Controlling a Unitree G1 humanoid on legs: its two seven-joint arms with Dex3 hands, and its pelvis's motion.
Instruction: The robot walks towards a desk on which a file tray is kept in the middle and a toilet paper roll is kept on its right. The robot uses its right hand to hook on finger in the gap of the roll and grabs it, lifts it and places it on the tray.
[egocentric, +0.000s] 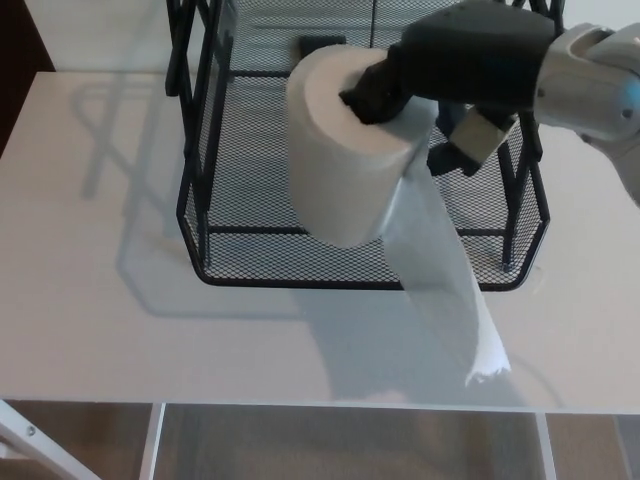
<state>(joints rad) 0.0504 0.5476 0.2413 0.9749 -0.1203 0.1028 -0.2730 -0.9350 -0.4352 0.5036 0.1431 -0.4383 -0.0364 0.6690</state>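
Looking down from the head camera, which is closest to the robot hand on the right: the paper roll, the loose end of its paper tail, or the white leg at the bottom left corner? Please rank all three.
1. Paper roll: the right robot hand is hooked into its core.
2. Tail end: hanging below the roll, over the desk's front right.
3. White leg: far bottom left corner, beneath the desk edge.

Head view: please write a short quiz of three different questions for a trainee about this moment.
1. True or false: the toilet paper roll lies flat on the desk, beside the file tray.
2. Which robot hand has a finger hooked in the roll's core? A) left B) right
3. Fill in: the loose paper tail hangs past the tray's ____ edge, over the desk.

Key
1. False: it is held over the tray.
2. B; the left one is not in view.
3. front
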